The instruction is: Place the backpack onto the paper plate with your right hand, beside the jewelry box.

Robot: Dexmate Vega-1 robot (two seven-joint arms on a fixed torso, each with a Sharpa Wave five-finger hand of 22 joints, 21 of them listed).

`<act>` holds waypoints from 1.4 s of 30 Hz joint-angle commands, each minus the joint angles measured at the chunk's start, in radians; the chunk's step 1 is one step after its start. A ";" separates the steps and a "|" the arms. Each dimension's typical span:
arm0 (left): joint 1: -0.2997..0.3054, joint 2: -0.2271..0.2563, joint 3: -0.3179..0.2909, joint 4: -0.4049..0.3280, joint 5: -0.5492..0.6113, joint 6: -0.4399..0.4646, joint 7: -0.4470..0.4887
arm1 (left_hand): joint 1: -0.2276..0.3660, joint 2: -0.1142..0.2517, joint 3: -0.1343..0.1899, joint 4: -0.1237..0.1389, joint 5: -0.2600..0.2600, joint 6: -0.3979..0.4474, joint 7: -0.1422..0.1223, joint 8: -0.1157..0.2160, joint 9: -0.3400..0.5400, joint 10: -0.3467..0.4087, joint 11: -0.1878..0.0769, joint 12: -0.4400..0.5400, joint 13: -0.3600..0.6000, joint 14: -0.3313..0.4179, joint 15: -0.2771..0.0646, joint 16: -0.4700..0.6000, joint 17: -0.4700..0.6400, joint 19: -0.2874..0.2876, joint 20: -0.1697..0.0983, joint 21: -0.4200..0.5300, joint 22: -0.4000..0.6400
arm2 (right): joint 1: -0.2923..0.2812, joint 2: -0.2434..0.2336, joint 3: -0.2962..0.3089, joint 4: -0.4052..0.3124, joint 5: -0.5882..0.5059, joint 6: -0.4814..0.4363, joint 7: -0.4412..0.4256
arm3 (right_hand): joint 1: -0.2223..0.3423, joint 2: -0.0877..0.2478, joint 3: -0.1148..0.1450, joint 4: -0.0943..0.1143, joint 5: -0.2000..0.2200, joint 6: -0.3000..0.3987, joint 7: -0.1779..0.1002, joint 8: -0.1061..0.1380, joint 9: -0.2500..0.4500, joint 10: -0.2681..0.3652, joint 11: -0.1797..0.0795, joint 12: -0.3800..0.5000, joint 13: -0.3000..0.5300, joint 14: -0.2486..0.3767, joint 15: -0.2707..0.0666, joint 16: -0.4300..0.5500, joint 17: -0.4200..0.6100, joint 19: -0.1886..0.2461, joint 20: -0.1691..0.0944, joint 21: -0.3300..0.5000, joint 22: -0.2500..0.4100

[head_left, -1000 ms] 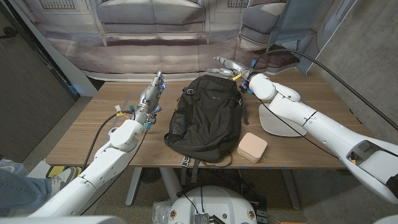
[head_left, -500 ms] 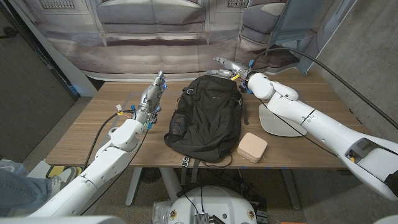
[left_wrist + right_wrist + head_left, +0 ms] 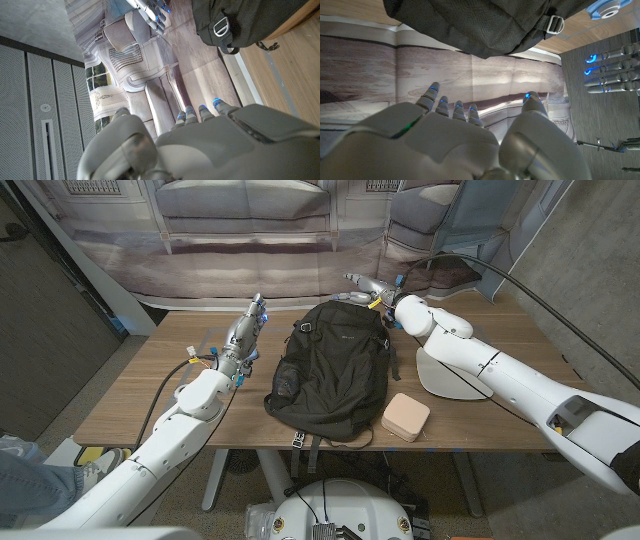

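Note:
A black backpack [image 3: 330, 370] lies flat in the middle of the wooden table, its top toward the far edge; it also appears as the backpack [image 3: 480, 25] and the backpack [image 3: 240, 20] in the wrist views. My right hand [image 3: 362, 287] hovers at the backpack's far end, fingers spread, holding nothing. The white paper plate [image 3: 440, 380] lies right of the backpack, partly under my right forearm. A small beige jewelry box [image 3: 406, 416] sits on the table by the plate's near left edge. My left hand [image 3: 248, 328] stands left of the backpack with fingers extended, holding nothing.
The backpack's bottom straps hang over the table's front edge [image 3: 240, 446]. A printed backdrop [image 3: 270, 240] hangs behind the far edge. Bare wood [image 3: 150, 390] lies left of my left arm. In the right wrist view my left hand's fingers [image 3: 610, 65] point in from the side.
My right arm has swung its elbow slightly toward the backpack; the hand stays at the backpack's far end. The backpack, box, plate and left hand have not moved.

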 commanded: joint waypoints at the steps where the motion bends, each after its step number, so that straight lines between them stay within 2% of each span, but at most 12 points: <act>1: -0.016 0.005 0.004 0.014 -0.008 0.011 -0.012 | 0.010 0.000 -0.006 0.005 0.007 0.002 -0.004 -0.001 0.004 -0.004 -0.008 -0.003 0.003 -0.002 -0.004 -0.003 0.004 -0.007 0.005 -0.001 0.003 | 0.035 0.031 -0.032 0.050 -0.019 -0.026 0.010 | 0.011 -0.003 -0.003 -0.003 0.002 -0.010 -0.001 0.004 0.002 -0.011 0.000 0.006 0.002 -0.002 0.005 0.005 0.003 -0.002 0.013 0.007 0.002; 11: -0.018 0.012 -0.001 0.017 -0.013 0.010 -0.019 | 0.011 0.001 -0.008 0.004 0.007 0.003 -0.006 -0.001 0.004 -0.005 -0.009 -0.004 0.003 -0.002 -0.004 -0.003 0.004 -0.007 0.007 -0.001 0.003 | 0.067 0.054 -0.061 0.090 -0.026 -0.043 0.031 | 0.014 -0.004 -0.004 -0.003 0.003 -0.012 -0.001 0.006 0.002 -0.014 0.004 0.006 0.002 -0.003 0.009 0.005 0.003 0.004 0.017 0.009 0.002; 19: -0.014 0.029 -0.009 0.005 -0.012 0.026 -0.014 | 0.012 0.001 -0.009 0.004 0.007 0.003 -0.005 -0.001 0.004 -0.003 -0.007 -0.003 0.003 -0.002 -0.004 -0.003 0.004 -0.007 0.007 -0.001 0.003 | 0.101 0.077 -0.097 0.092 -0.050 -0.121 0.072 | 0.015 -0.005 -0.006 -0.003 0.003 -0.020 0.003 0.005 0.002 -0.021 0.006 0.006 0.002 -0.006 0.012 0.005 0.002 0.002 0.033 0.007 0.001; 24: -0.010 0.021 -0.014 0.015 -0.022 0.004 -0.024 | 0.013 0.002 -0.010 0.004 0.007 0.003 -0.006 -0.001 0.004 -0.002 -0.007 -0.003 0.003 -0.002 -0.004 -0.003 0.004 -0.007 0.007 -0.001 0.003 | 0.115 0.088 -0.109 0.105 -0.052 -0.133 0.075 | 0.015 -0.006 -0.007 -0.002 0.003 -0.025 0.006 0.004 0.002 -0.025 0.009 0.005 0.002 -0.009 0.014 0.005 0.002 0.001 0.040 0.007 0.001; 26: -0.007 -0.010 -0.017 0.035 -0.042 -0.038 -0.032 | 0.013 0.002 -0.010 0.004 0.007 0.003 -0.006 -0.002 0.004 -0.002 -0.007 -0.003 0.003 -0.001 -0.004 -0.003 0.004 -0.007 0.007 -0.001 0.003 | 0.117 0.090 -0.110 0.109 -0.048 -0.134 0.076 | 0.015 -0.006 -0.007 -0.002 0.003 -0.025 0.006 0.004 0.002 -0.026 0.008 0.005 0.002 -0.009 0.014 0.005 0.002 0.001 0.041 0.006 0.001; 34: 0.000 0.016 -0.022 0.011 -0.025 -0.007 -0.016 | 0.014 0.004 -0.011 0.004 0.007 0.008 -0.005 0.000 0.004 -0.001 -0.006 -0.003 0.003 0.001 -0.003 -0.002 0.004 -0.005 0.009 0.000 0.003 | 0.131 0.094 -0.128 0.117 -0.047 -0.155 0.095 | 0.014 -0.007 -0.009 -0.001 0.003 -0.026 0.008 0.005 0.002 -0.027 0.009 0.006 0.002 -0.010 0.015 0.005 0.002 0.001 0.044 0.006 0.001; 36: 0.008 0.023 -0.025 -0.006 0.007 0.006 0.024 | 0.014 0.006 -0.011 0.004 0.007 0.010 -0.005 0.001 0.004 0.001 -0.007 -0.002 0.003 0.003 -0.001 -0.002 0.004 -0.004 0.009 0.000 0.003 | 0.134 0.096 -0.132 0.123 -0.044 -0.160 0.102 | 0.014 -0.008 -0.010 -0.001 0.003 -0.033 0.008 0.004 0.002 -0.029 0.009 0.006 0.002 -0.010 0.016 0.005 0.002 0.001 0.044 0.006 0.001; 38: 0.003 0.013 -0.026 0.012 -0.029 -0.014 -0.017 | 0.015 0.008 -0.011 0.004 0.007 0.010 -0.005 0.001 0.004 0.001 -0.006 -0.002 0.003 0.003 -0.001 -0.002 0.004 -0.004 0.009 0.000 0.003 | 0.139 0.098 -0.138 0.130 -0.043 -0.162 0.108 | 0.015 -0.009 -0.010 -0.001 0.003 -0.042 0.011 0.001 0.002 -0.034 0.010 0.005 0.002 -0.013 0.018 0.005 0.002 -0.001 0.045 0.005 0.001; 42: 0.003 0.020 -0.024 0.002 -0.021 0.001 -0.009 | 0.016 0.012 -0.011 0.005 0.007 0.011 -0.003 0.001 0.004 0.002 -0.006 -0.002 0.003 0.003 -0.001 -0.002 0.004 -0.004 0.009 0.000 0.003 | 0.142 0.101 -0.141 0.142 -0.035 -0.158 0.112 | 0.017 -0.010 -0.012 -0.002 0.004 -0.067 0.014 -0.003 0.003 -0.046 0.013 0.003 0.002 -0.019 0.020 0.004 0.002 -0.008 0.046 0.003 0.001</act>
